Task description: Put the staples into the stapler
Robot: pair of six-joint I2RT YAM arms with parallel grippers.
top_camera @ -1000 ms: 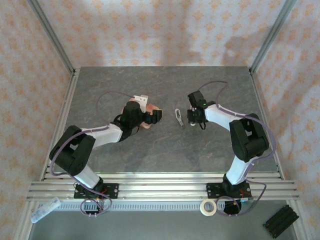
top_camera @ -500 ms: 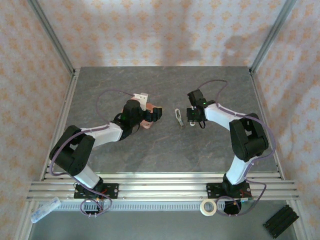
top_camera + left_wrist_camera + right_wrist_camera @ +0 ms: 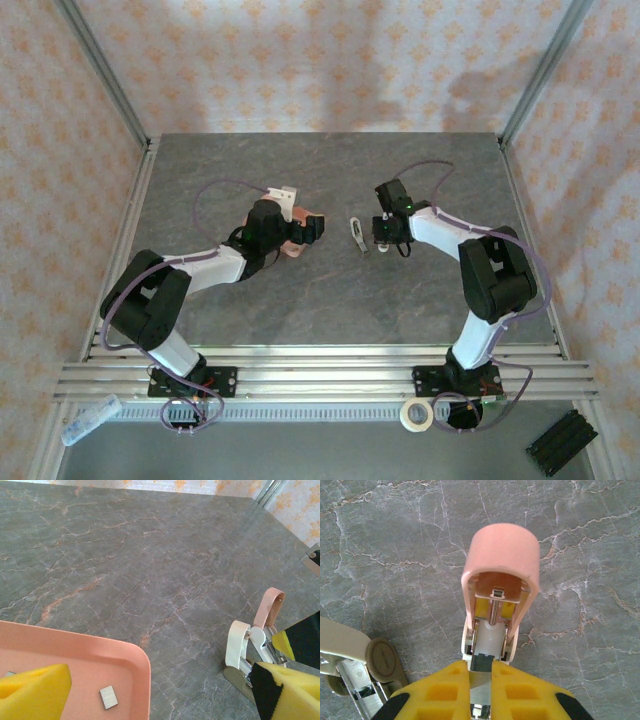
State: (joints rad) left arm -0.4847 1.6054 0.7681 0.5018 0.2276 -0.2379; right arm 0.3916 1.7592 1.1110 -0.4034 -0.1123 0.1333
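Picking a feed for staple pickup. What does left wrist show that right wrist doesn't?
Left wrist adds: a corner of the salmon-pink tray with a small grey staple strip lying in it, and the left claw wide open. Right wrist adds: the stapler seen end-on, pink lid raised and inside exposed, with the right claw shut on a small grey staple strip over it. Shared: the stapler and the grey marble tabletop.
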